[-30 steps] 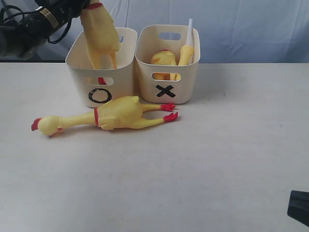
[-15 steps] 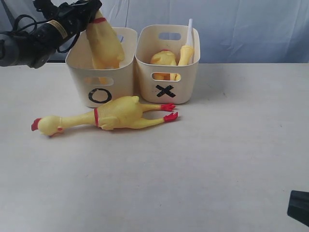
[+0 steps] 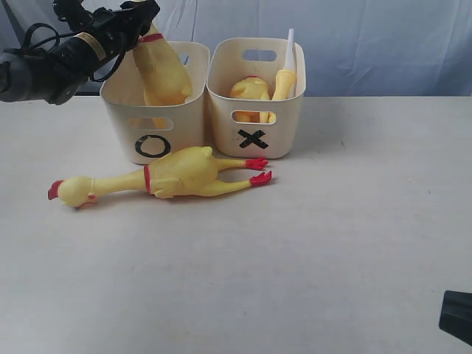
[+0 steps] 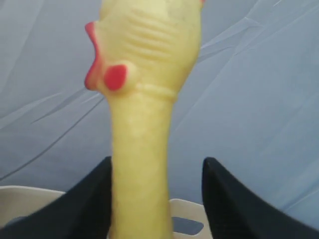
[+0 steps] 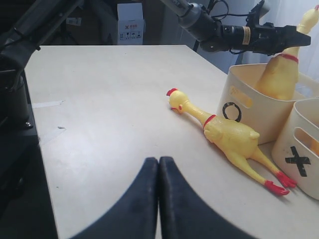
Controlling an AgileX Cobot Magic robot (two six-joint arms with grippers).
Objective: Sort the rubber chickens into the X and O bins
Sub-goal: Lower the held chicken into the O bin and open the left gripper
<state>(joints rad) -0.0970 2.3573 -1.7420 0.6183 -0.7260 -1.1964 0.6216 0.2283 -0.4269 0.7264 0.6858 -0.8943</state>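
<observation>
Exterior view: one chicken and a yellow thing with a white stick sit in the X bin (image 3: 291,118). A second chicken leans head-up in the O bin (image 3: 118,110), its head at the left gripper (image 3: 144,16). One chicken (image 3: 177,175) lies on the table (image 3: 332,243) — unsorted — lengthwise along the bins, head left.

Left wrist view: the jaws stand wider than the neck, with a gap on one side.

Right wrist view: the right gripper (image 5: 158,167) is closed and empty.

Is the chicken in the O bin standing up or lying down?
Standing up, leaning a little. The chicken has its body down in the O bin, and its neck pokes up above the rim.
</observation>
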